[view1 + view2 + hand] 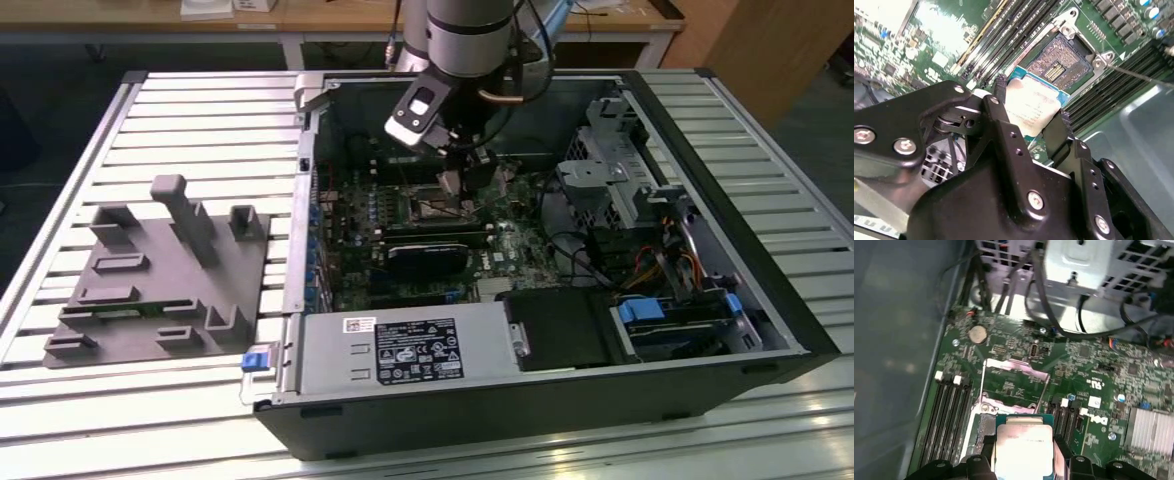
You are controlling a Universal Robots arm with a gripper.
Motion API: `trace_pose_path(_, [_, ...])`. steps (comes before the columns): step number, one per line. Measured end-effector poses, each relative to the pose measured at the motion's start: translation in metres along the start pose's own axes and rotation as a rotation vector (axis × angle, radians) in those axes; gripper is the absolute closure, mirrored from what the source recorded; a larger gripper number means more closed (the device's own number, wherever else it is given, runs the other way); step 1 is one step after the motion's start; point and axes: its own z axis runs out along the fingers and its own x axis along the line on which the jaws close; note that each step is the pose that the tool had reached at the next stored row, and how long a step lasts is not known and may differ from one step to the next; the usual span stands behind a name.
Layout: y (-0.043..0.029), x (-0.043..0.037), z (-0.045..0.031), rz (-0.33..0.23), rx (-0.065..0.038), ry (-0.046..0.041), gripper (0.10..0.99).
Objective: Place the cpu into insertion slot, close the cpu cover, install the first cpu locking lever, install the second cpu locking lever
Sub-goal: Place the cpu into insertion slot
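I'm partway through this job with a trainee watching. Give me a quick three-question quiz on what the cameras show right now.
1. True or false: the black two-fingered gripper is shut on the small square silver-topped cpu.
2. Pick one. The square metal-framed insertion slot with the dark centre is: A) already holding the cpu; B) uncovered, with no cpu in it; C) closed under its cover.
3. Fill in: the grey moulded fixture lies toward the exterior view's ____ of the open black computer case.
Key: 1 true; 2 B; 3 left.
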Motion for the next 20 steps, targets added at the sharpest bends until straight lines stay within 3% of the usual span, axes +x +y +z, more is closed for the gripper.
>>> trace_pose_path(4, [-0.0002,0.0000,0.0025,0.066,-0.001,-0.0058,0.545])
trace_pose_path(9, [-0.0007,0.0000,0.0078,0.071,0.005,-0.0055,0.545])
trace_pose_path(20, [-0.0073,0.0067,0.0148,0.090,0.005,-0.0071,0.545])
